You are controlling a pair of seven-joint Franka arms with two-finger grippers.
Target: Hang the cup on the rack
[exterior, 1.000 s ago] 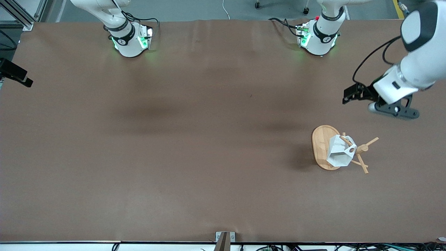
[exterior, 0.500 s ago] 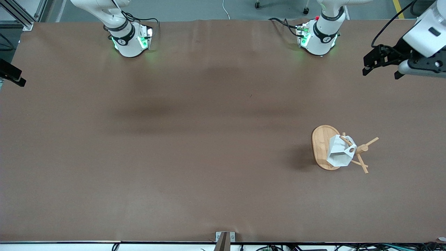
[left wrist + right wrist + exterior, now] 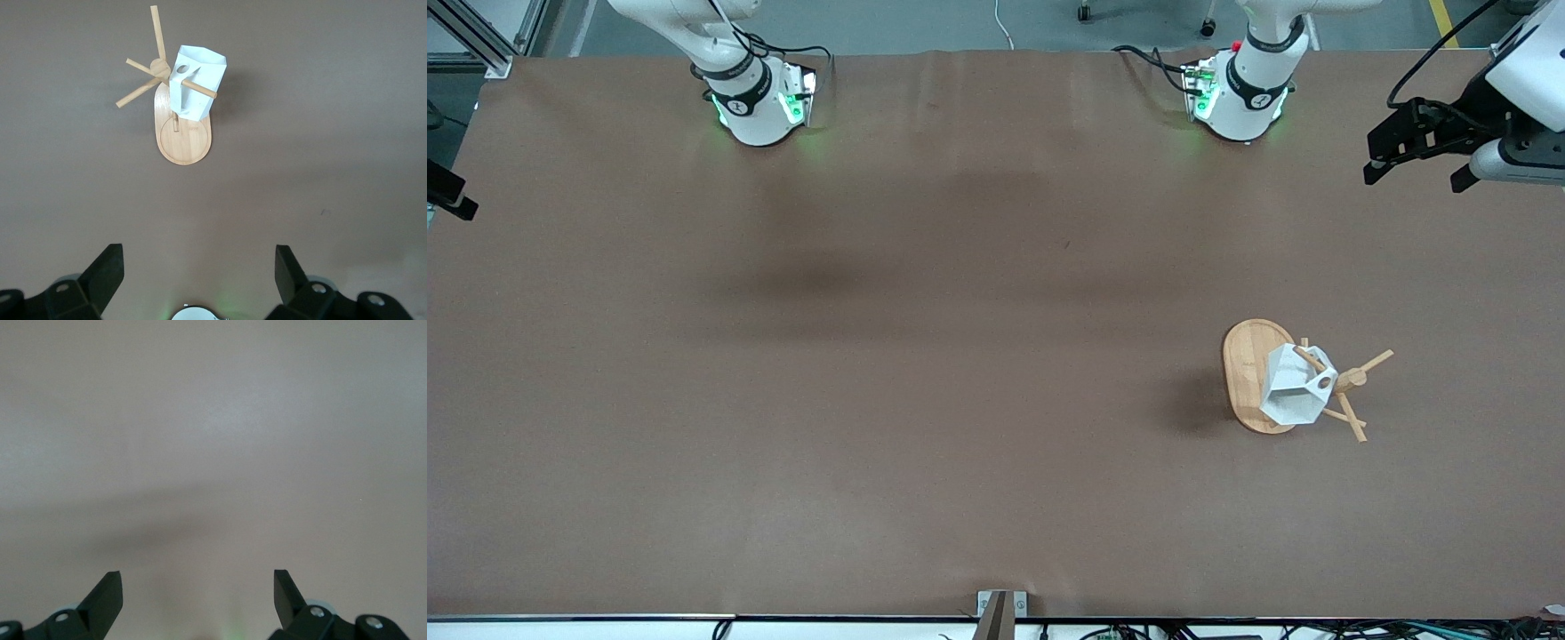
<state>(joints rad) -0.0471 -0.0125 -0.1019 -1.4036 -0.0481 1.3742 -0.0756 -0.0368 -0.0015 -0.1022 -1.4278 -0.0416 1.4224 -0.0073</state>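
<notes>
The small white faceted cup [image 3: 1296,388] with its polygonal rim hangs on the light bamboo mug-tree rack [image 3: 1249,373], threaded by the round hole in its blocky handle onto one of the thin angled pegs. The left wrist view shows a peg passing through the handle, the cup's [image 3: 197,83] flat angular faces tapering toward the rack's [image 3: 183,141] smooth oval base, and other bare pegs fanning out from the central post. The rack stands on the matte brown table covering [image 3: 925,373], toward the left arm's end of the table, casting a soft shadow beside the base.

The left gripper [image 3: 1416,169] — black, two-fingered — hovers over the table's edge at the left arm's end, well apart from the rack; its fingers stand wide apart and hold nothing. The right gripper [image 3: 198,597] shows in its own wrist view and partly at the front view's left edge, its dark fingers spread wide over bare brown surface, empty as well. The right arm is still moving slowly outward.

No readable writing or brand marks can be made out on the cup or rack.
</notes>
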